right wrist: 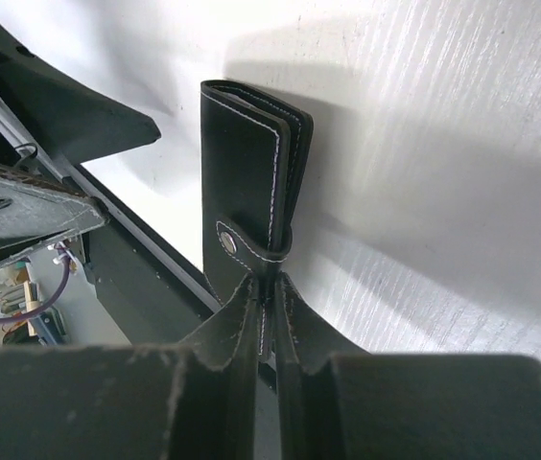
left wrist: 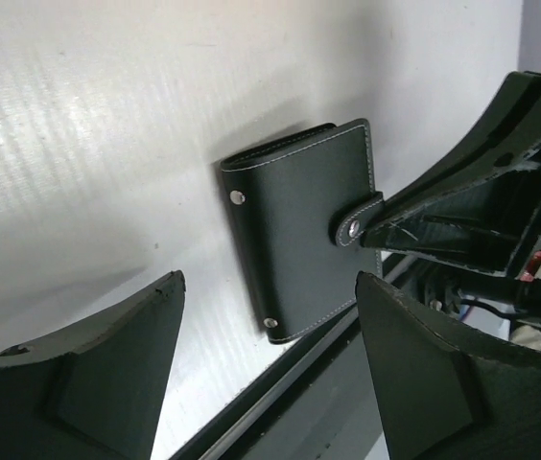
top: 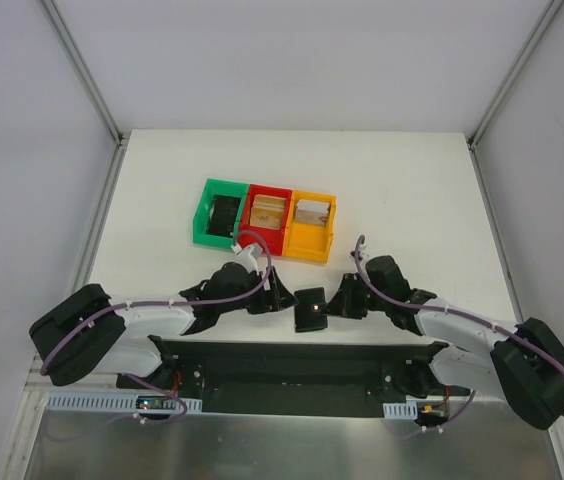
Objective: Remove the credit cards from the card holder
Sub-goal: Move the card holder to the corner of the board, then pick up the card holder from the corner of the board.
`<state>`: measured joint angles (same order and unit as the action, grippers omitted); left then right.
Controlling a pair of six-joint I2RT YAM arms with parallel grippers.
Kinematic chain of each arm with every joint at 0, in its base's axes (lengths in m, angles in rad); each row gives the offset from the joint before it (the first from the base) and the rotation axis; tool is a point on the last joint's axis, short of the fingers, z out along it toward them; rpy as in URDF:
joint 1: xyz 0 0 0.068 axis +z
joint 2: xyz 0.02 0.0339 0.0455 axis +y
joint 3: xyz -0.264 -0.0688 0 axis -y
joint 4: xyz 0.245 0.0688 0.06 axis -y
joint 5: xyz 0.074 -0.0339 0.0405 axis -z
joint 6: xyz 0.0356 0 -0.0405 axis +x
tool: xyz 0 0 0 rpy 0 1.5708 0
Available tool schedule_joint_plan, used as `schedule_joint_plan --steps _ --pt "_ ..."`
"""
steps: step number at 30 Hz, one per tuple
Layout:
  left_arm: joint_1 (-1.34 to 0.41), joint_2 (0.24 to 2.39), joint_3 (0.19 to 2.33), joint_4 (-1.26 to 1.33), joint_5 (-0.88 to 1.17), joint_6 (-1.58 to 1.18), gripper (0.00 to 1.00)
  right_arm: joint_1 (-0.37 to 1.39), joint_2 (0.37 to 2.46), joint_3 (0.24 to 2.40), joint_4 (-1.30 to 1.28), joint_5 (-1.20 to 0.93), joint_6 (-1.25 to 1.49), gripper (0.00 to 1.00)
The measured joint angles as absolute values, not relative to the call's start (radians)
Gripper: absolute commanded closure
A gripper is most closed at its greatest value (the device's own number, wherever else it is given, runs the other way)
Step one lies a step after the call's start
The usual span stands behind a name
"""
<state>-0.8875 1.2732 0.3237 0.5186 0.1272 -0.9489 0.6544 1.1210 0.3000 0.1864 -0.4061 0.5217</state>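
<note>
My left gripper [left wrist: 268, 286] stands with its jaws wide apart. One finger is on each side of the card holder [left wrist: 299, 240], and neither touches it. My right gripper [right wrist: 267, 280] is pinched shut on the strap edge of the card holder, just beside the metal snap [right wrist: 225, 239].

The card holder sits on the white table [top: 162, 200] near its front edge, between my two wrists. It is folded closed with the strap fastened over its open side. Just in front of it runs the black base rail [top: 292, 360].

In the left wrist view, my right gripper's dark fingers reach in from the strap side. They crowd the space just above my left gripper's own right-hand finger [left wrist: 424, 374].

Farther back on the table, well apart from the card holder, three plastic bins stand touching in a row: the green bin [top: 200, 215], the red bin [top: 267, 192] and the orange bin [top: 312, 250]. Of the credit cards [top: 267, 212], a flat tan one lies in the red bin and a paler one in the orange bin. They are too small to tell more. Something dark fills the green bin.

The card holder is smooth black leather-like material with pale stitching along its edges, round metal studs at its corners and layered edges at the open side. My fingers are matte black and wedge-shaped, with rough rims. The table has a fine ribbed sheen.
</note>
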Motion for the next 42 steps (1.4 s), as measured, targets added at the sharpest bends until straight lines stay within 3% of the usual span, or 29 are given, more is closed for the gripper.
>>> schedule_joint_plan --steps 7,13,22,26,42 --pt "-0.882 1.377 0.316 0.714 0.221 -0.989 0.27 0.648 1.09 0.305 0.163 -0.435 0.524 1.0" --pt "-0.882 1.49 0.318 0.826 0.297 -1.03 0.33 0.645 1.084 0.305 0.139 -0.43 0.515 0.98" --pt "-0.882 1.521 0.39 0.745 0.321 -1.028 0.39 0.645 1.091 0.304 0.083 -0.385 0.483 0.57" --pt "-0.882 1.521 0.397 0.703 0.321 -1.022 0.41 0.643 1.089 0.308 0.046 -0.362 0.466 0.48" --pt "-0.882 1.564 0.43 0.667 0.313 -1.003 0.53 0.543 1.158 0.377 0.022 -0.33 0.397 0.51"
